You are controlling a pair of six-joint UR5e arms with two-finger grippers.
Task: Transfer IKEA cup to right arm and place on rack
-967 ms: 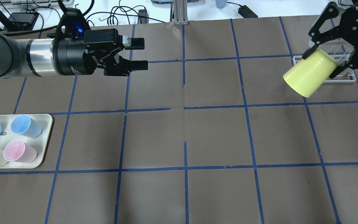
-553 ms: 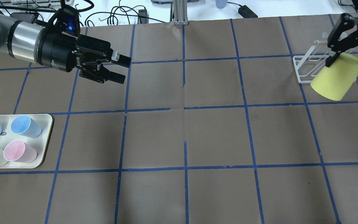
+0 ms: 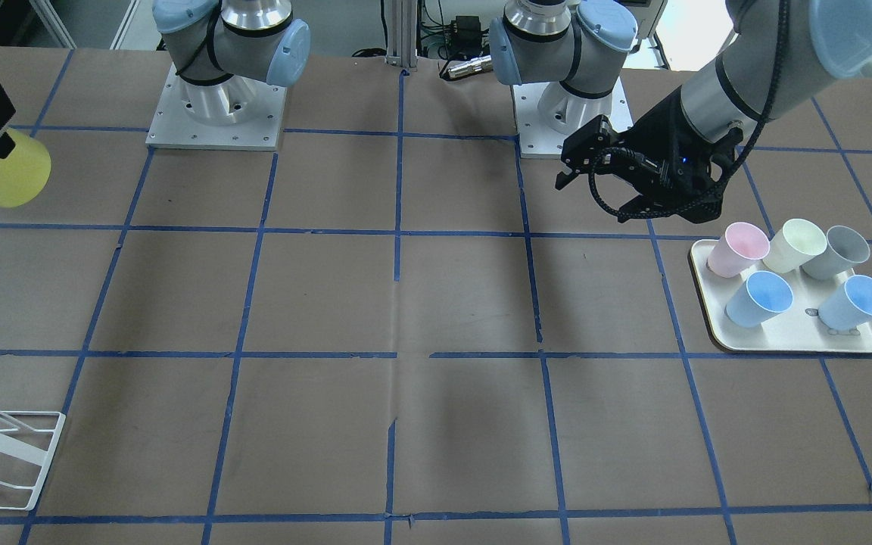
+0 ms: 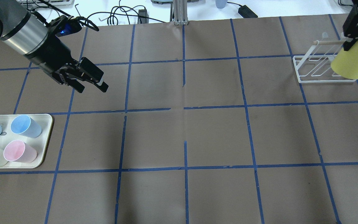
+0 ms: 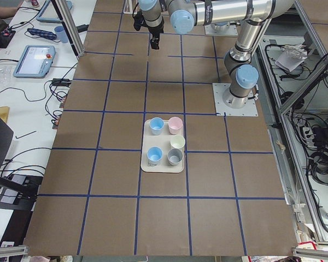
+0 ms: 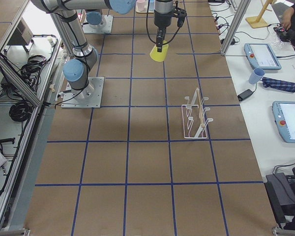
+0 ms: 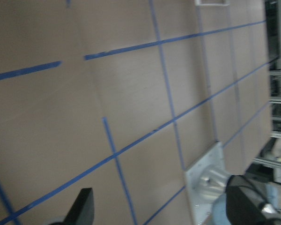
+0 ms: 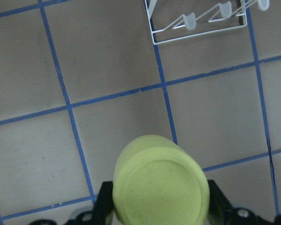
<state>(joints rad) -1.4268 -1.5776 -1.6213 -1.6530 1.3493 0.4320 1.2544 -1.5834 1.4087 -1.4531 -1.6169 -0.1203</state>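
The bright yellow IKEA cup (image 4: 351,60) hangs mouth down in my right gripper (image 4: 357,46), which is shut on it high above the table. It also shows in the front view (image 3: 1,170), the right side view (image 6: 159,53) and the right wrist view (image 8: 161,187), base towards the camera. The white wire rack (image 4: 322,70) stands on the table at the far right, below and apart from the cup; the right wrist view shows the rack (image 8: 196,23) ahead of the cup. My left gripper (image 4: 92,85) is open and empty over the left of the table.
A cream tray (image 4: 47,124) at the left front edge holds light blue, pink, pale cream and grey cups (image 3: 758,299). Blue tape lines grid the brown table cover. Cables and power bricks (image 4: 117,14) lie beyond the far edge.
My right gripper carried the yellow cup right and away, level past the rack's right end, turning it mouth down. My left arm drew back to the left and its gripper swung down.
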